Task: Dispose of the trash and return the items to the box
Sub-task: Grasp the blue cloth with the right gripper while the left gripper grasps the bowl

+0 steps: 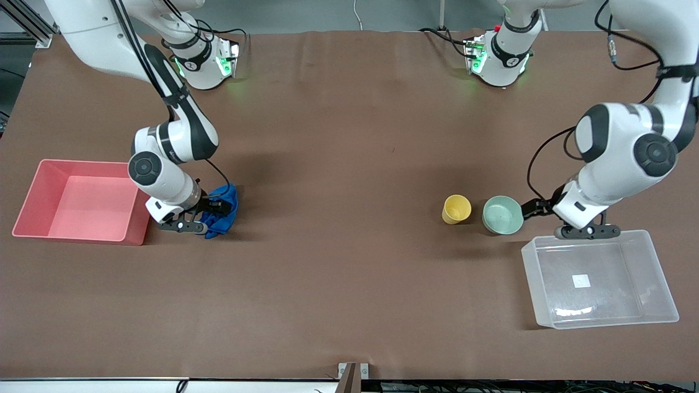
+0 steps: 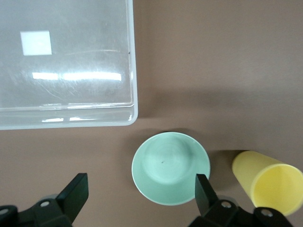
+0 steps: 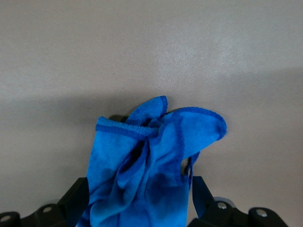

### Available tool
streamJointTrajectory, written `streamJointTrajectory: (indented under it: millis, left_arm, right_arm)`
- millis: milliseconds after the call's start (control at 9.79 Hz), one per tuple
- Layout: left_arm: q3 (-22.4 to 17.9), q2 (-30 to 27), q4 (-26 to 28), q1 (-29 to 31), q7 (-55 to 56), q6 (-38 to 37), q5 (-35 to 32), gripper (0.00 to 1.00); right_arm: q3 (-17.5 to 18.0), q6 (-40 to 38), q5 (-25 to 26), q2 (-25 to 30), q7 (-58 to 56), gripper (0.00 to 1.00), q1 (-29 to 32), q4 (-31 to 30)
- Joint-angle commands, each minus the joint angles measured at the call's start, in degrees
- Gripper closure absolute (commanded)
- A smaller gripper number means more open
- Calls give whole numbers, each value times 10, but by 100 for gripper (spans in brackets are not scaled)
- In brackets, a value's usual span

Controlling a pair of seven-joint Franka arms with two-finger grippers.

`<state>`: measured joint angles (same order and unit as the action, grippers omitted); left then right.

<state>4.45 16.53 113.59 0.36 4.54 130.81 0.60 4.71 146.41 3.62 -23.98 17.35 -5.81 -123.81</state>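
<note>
Beside the pink bin (image 1: 82, 202), the right gripper (image 1: 210, 210) starts to close on the rag (image 1: 224, 210) (left gripper (image 2: 142, 191) wide over the bowl (image 2: 170, 168)).

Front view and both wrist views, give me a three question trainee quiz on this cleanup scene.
1. True or false: the right gripper is shut on the blue rag.
2. Which item lies between the left gripper's open fingers: A, the yellow cup; B, the mint-green bowl?
3. Fill in: the clear tub holds ___ items, like the pink bin.

Key: 1 false; 2 B; 3 no.
</note>
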Motion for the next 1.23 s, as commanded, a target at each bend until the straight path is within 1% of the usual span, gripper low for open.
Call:
streamJointTrajectory:
  millis: [0, 102, 204, 307, 511, 613, 715, 818, 920, 1022, 1124]
  left_arm:
    - [0, 21, 64, 6, -9, 81, 2, 1]
    - [0, 27, 86, 6, -9, 115, 1, 1]
    - [0, 38, 97, 6, -9, 139, 1, 1]
    - [0, 48, 103, 6, -10, 158, 0, 1]
    - [0, 71, 105, 6, -9, 186, -1, 2]
    - [0, 82, 105, 6, -10, 196, -1, 7]
    - [0, 90, 107, 6, -10, 205, -2, 10]
    - [0, 97, 107, 6, -10, 211, -2, 13]
    - [0, 104, 107, 6, -10, 215, -2, 22]
    - [0, 107, 107, 6, -10, 217, -2, 54]
    - [0, 103, 113, 6, -11, 217, -2, 86]
  right_arm:
    - [2, 17, 14, -11, 14, 38, 2, -2]
    - [1, 39, 15, -13, 14, 56, 1, -12]
    - [1, 41, 14, -13, 15, 85, 4, -15]
    - [1, 41, 14, -13, 29, 99, 11, -15]
    - [2, 16, 13, -7, 44, 100, 13, -7]
    - [4, -28, 10, 6, 53, 100, 12, 7]
    - [5, -113, 9, 29, 68, 100, 8, 39]
    - [15, -210, 6, 49, 66, 100, 14, 83]
    - [17, -300, 5, 67, 64, 100, 19, 132]
    - [16, -384, 4, 87, 50, 100, 25, 174]
    - [15, -443, 4, 110, 0, 100, 49, 202]
